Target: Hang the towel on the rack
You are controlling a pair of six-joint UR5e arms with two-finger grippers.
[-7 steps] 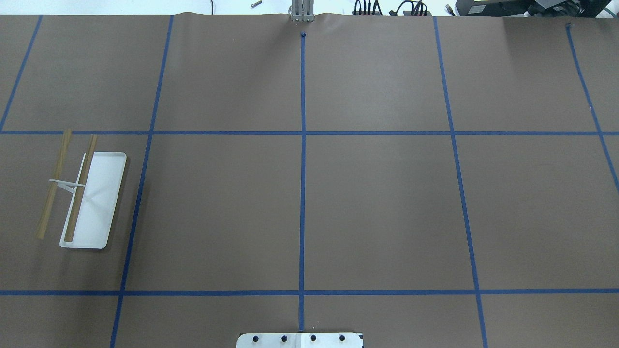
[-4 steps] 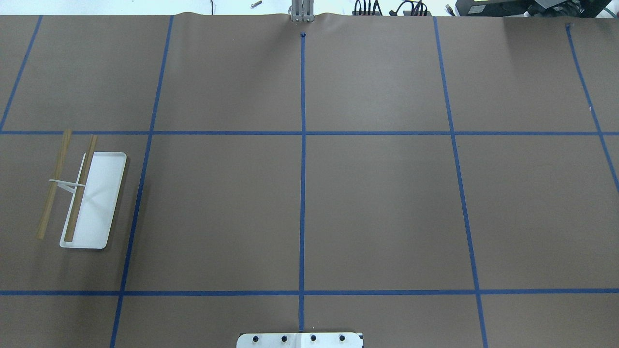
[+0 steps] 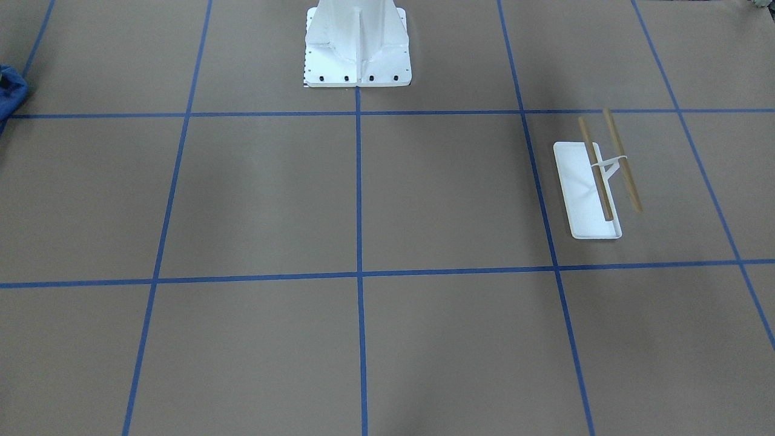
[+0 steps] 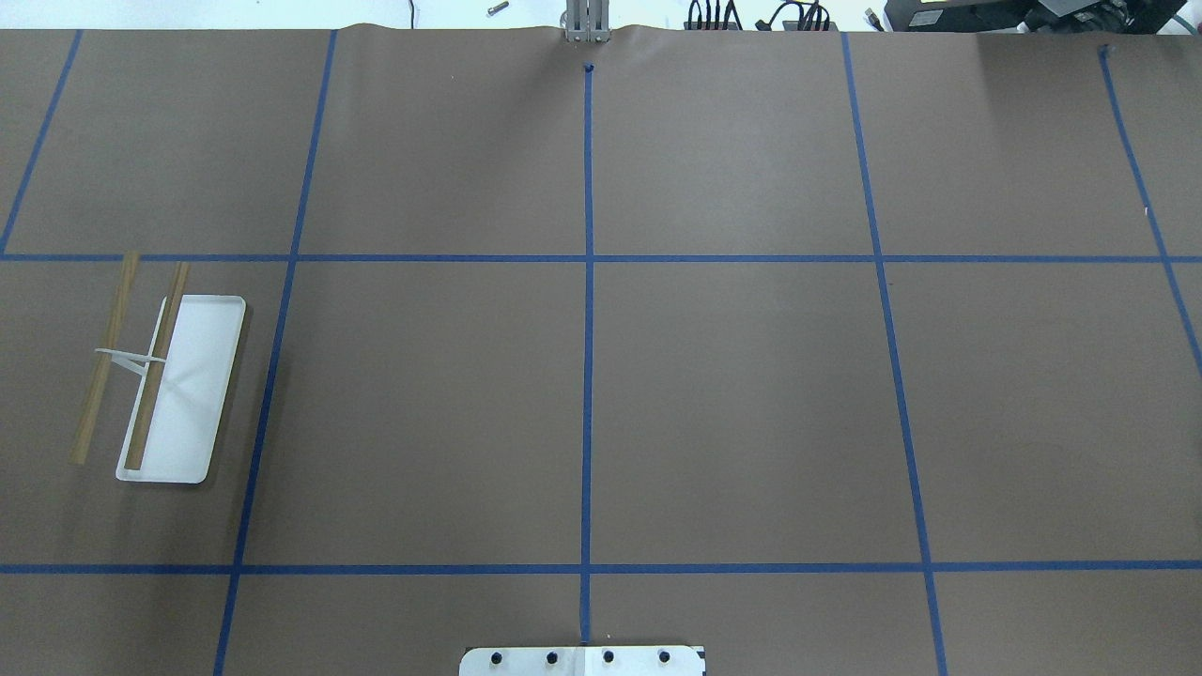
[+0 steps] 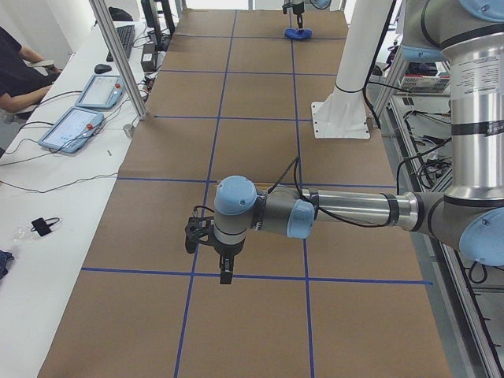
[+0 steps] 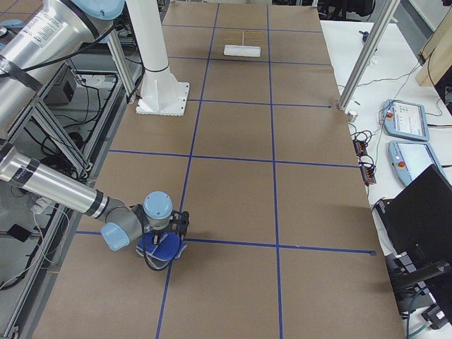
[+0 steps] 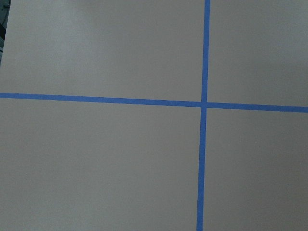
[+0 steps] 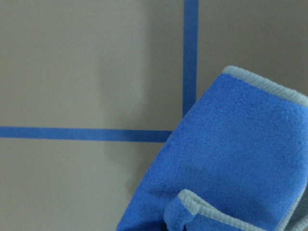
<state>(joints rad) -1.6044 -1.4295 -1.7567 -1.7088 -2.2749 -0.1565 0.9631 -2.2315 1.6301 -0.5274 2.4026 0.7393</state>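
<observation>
- The towel (image 8: 231,159) is lying bunched on the brown table (image 4: 732,404), blue side up with its grey edging showing. It is sitting just beside a crossing of blue tape lines (image 8: 190,57), at the robot's right end.
- The right gripper (image 6: 171,233) is gripping the towel. Its jaws are shut, pinching the cloth.
- The rack (image 4: 188,394) is standing well apart, at the table's left end.
- The left gripper (image 5: 225,272) is pointing down over brown paper, and its jaw width cannot be told.
</observation>
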